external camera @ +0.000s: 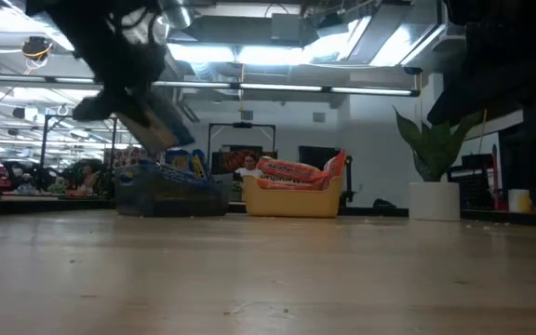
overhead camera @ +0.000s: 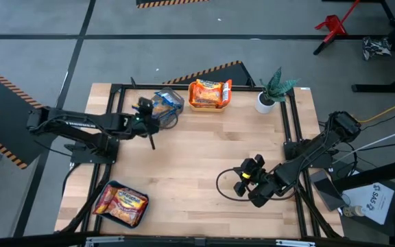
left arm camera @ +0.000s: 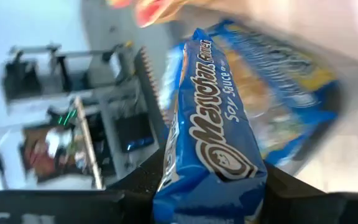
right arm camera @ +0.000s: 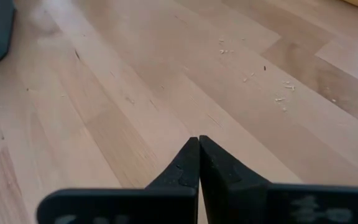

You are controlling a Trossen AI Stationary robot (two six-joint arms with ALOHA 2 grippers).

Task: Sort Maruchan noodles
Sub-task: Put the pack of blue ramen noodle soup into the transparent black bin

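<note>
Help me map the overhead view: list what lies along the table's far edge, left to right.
Left claw holding a blue noodle packet → grey bin of blue packets → yellow-orange bin of orange packets → potted plant.

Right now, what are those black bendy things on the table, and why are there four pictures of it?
Those are two robot arms with pinching claws called grippers. One camera looks down from above, one peeks across the wooden table at tabletop height, and one sits on each arm's wrist. The left gripper holds a blue noodle packet squeezed between its fingers, up near the grey bin that already has blue packets in it. The right gripper is pinched shut with nothing in it, waiting low over bare wood. Beside the grey bin is a yellow-orange bin with orange packets. At the near left corner, a third bin holds red-pink packets. A small potted plant stands at the back right.
</note>
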